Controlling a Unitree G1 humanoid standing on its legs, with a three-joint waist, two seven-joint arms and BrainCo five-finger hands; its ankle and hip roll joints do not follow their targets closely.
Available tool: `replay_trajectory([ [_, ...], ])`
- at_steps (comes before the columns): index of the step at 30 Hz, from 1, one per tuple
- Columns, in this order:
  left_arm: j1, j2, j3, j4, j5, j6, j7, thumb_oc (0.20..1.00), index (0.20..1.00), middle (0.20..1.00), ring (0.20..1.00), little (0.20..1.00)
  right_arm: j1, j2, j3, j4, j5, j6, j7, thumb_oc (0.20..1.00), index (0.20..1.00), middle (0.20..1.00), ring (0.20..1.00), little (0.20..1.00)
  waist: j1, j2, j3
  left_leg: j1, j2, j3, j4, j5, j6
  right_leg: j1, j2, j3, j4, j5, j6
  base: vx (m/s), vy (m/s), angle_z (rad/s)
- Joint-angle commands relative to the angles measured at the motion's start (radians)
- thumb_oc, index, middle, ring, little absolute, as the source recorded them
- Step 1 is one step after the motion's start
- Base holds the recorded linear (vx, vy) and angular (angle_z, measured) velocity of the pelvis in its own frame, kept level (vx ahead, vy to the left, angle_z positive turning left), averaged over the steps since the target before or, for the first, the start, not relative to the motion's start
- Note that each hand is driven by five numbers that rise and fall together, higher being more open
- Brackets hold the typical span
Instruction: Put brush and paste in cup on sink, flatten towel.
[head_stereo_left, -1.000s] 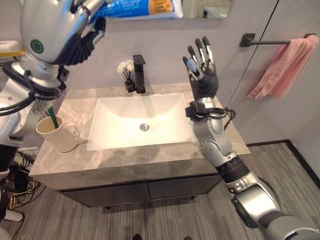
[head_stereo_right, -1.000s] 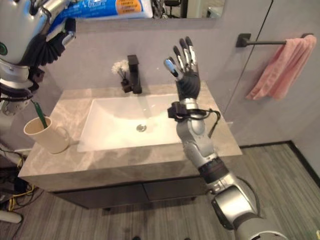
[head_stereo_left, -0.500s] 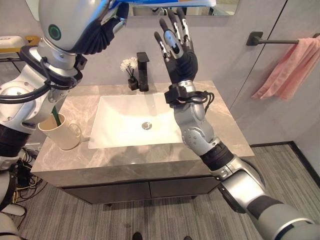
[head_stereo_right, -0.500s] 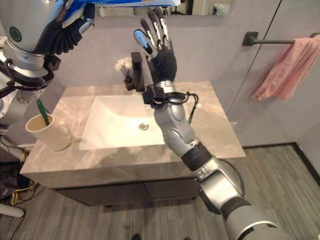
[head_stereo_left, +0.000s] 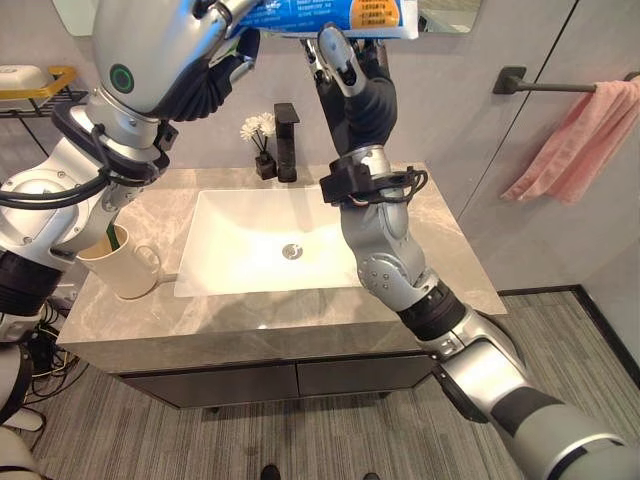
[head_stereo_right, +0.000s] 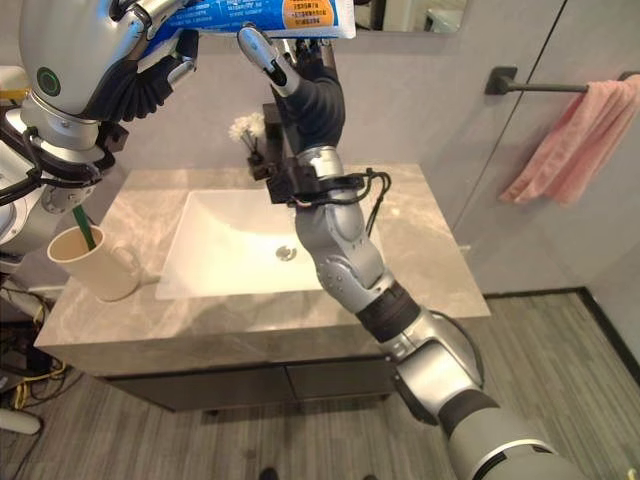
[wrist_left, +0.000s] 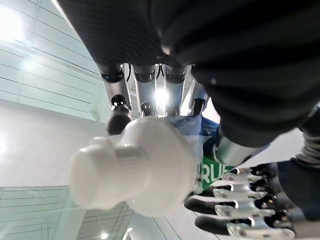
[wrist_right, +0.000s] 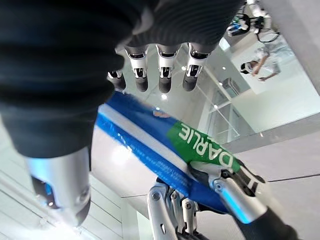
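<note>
Left hand (head_stereo_left: 215, 30) raised high, fingers curled round toothpaste tube (head_stereo_left: 335, 14); right hand (head_stereo_left: 350, 70) up just beside the tube, fingers straight, not gripping. Toothbrush (head_stereo_left: 113, 240) stands in cup (head_stereo_left: 120, 272) on counter (head_stereo_left: 300, 310); pink towel (head_stereo_left: 575, 140) bunched on rail (head_stereo_left: 545, 85)

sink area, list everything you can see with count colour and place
toothpaste tube: 1, blue and white, held high over the sink
cup: 1, cream, counter left of basin
toothbrush: 1, green, standing in cup
sink: 1, white, set in grey counter
tap: 1, black, behind basin
flower vase: 1, white flowers, beside tap
towel: 1, pink, bunched on wall rail
left robot hand: shut on tube
right robot hand: open, at tube
</note>
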Motion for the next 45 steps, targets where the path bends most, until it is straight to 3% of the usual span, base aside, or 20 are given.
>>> replay_trajectory([
  [1,-0.037,0.015,0.043,0.063,-0.052,0.028,0.009,0.200,0.200,0.200,0.200,0.200,-0.116,0.024,-0.050,-0.026,-0.043,-0.073,-0.019,1.000,1.000,1.000,1.000,1.000,0.017,-0.029,-0.021,0.028,0.046,-0.021,0.002,-0.014,-0.039,0.016,-0.099,-0.013,-0.002,0.059,0.077,0.00,0.000,0.00],
  [15,-0.003,-0.047,0.040,0.054,-0.063,0.005,-0.004,0.200,0.200,0.200,0.200,0.200,-0.109,0.081,-0.058,-0.017,-0.069,-0.096,-0.061,1.000,1.000,1.000,1.000,1.000,0.026,-0.029,-0.017,0.028,0.045,-0.026,0.002,-0.012,-0.037,0.021,-0.100,-0.013,-0.002,0.058,0.074,0.00,0.000,0.00],
  [37,0.095,-0.116,0.120,-0.025,-0.081,-0.016,-0.023,0.200,0.200,0.200,0.200,0.200,-0.081,0.084,-0.088,-0.103,-0.126,-0.112,-0.114,1.000,1.000,1.000,1.000,1.000,0.030,-0.030,-0.016,0.028,0.044,-0.031,0.002,-0.013,-0.033,0.024,-0.098,-0.017,-0.002,0.053,0.069,0.00,0.000,0.00],
  [39,0.104,-0.125,0.125,-0.031,-0.088,-0.020,-0.027,0.200,0.200,0.200,0.200,0.200,-0.077,0.087,-0.086,-0.109,-0.126,-0.110,-0.114,0.674,0.674,0.674,0.674,0.674,0.031,-0.029,-0.015,0.026,0.044,-0.032,0.002,-0.013,-0.033,0.025,-0.098,-0.017,-0.002,0.052,0.069,0.00,0.000,0.00],
  [40,0.104,-0.127,0.124,-0.032,-0.088,-0.020,-0.028,0.200,0.200,0.200,0.200,0.200,-0.077,0.088,-0.084,-0.109,-0.124,-0.109,-0.111,0.470,0.470,0.470,0.470,0.470,0.031,-0.029,-0.015,0.026,0.044,-0.032,0.002,-0.013,-0.033,0.025,-0.098,-0.017,-0.002,0.052,0.069,0.00,0.000,0.00],
  [42,0.105,-0.131,0.126,-0.033,-0.092,-0.020,-0.029,0.200,0.200,0.200,0.200,0.200,-0.074,0.089,-0.081,-0.111,-0.125,-0.109,-0.110,0.200,0.200,0.200,0.200,0.200,0.031,-0.028,-0.013,0.026,0.045,-0.030,0.002,-0.012,-0.033,0.025,-0.098,-0.018,-0.002,0.052,0.069,0.00,0.000,0.00],
  [45,0.104,-0.132,0.130,-0.038,-0.094,-0.020,-0.029,0.200,0.200,0.200,0.200,0.200,-0.070,0.089,-0.080,-0.118,-0.135,-0.108,-0.114,0.200,0.200,0.200,0.200,0.200,0.030,-0.028,-0.012,0.027,0.046,-0.031,0.002,-0.012,-0.033,0.024,-0.097,-0.017,-0.002,0.051,0.068,0.00,0.000,0.00],
])
